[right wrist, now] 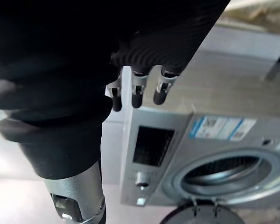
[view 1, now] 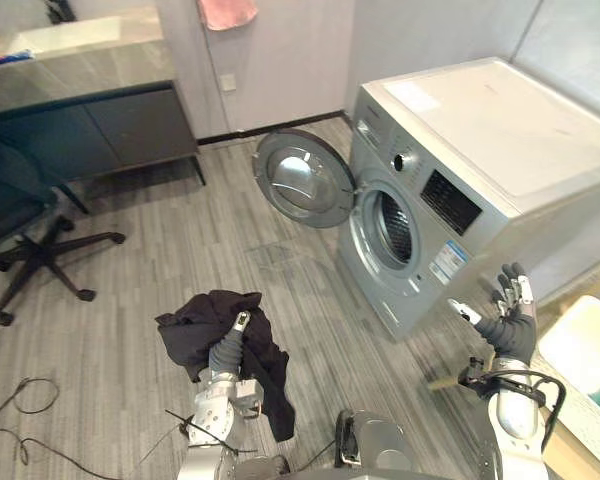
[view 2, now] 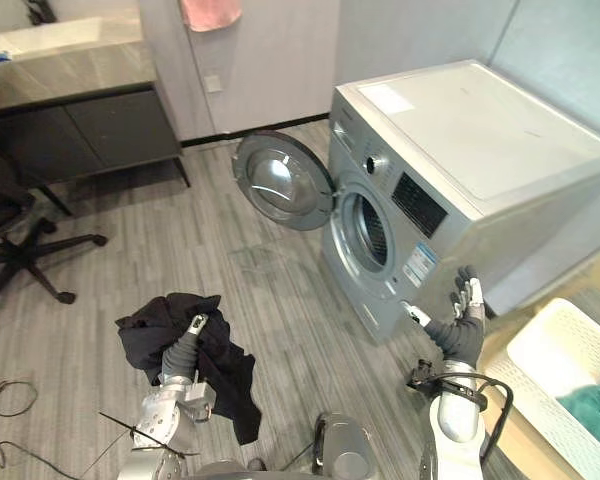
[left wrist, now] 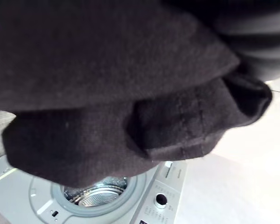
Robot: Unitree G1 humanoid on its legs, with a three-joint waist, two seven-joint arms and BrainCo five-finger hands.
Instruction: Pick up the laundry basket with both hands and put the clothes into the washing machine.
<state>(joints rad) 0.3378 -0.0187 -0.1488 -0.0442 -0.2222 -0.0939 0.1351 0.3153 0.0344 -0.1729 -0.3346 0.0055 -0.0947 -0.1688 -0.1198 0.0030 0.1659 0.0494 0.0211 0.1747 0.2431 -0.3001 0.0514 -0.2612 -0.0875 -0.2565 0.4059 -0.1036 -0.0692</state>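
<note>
Black garment [view 1: 192, 332] drapes over the robot's left hand [view 1: 239, 327], gripped in its closed fingers, facing the open-doored washing machine [view 1: 480, 140]; right hand [view 1: 508, 328] spreads wide beside it.

A silver-grey front-loading washing machine [view 1: 460, 170] stands on the grey plank floor, its round door [view 1: 302, 178] swung wide open and the drum mouth [view 1: 392, 228] bare. A black garment [view 1: 205, 325] hangs crumpled over the left hand [view 1: 240, 322]. The white laundry basket [view 2: 555, 345] sits just beside the machine, teal cloth [view 2: 592, 410] inside.
</note>
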